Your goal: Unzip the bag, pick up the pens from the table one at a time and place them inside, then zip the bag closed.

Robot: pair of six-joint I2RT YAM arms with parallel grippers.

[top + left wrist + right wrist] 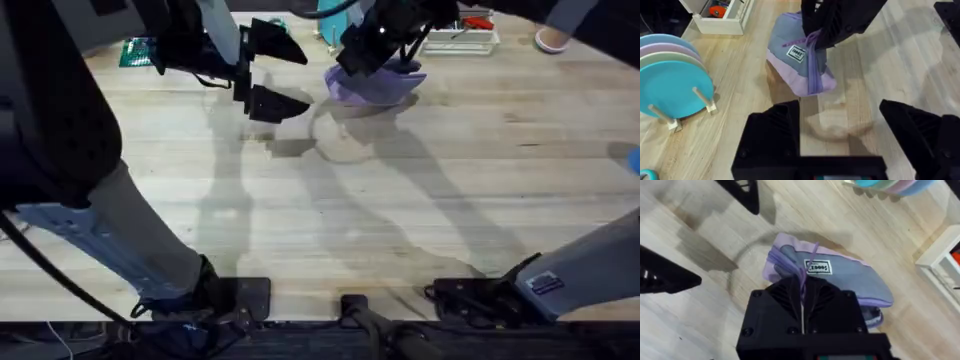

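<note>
Toward the far middle of the table (420,200), the left gripper (275,75) hovers with its black fingers spread wide, holding nothing. Just beyond it to the right, the right gripper (802,300) has its fingers pinched together on the bag (800,62), which hangs lifted just above the wood.

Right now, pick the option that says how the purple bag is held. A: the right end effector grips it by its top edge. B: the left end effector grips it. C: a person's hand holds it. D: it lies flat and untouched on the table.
A: the right end effector is shut on the top edge of the bag, while the left end effector is open, apart from it.
</note>
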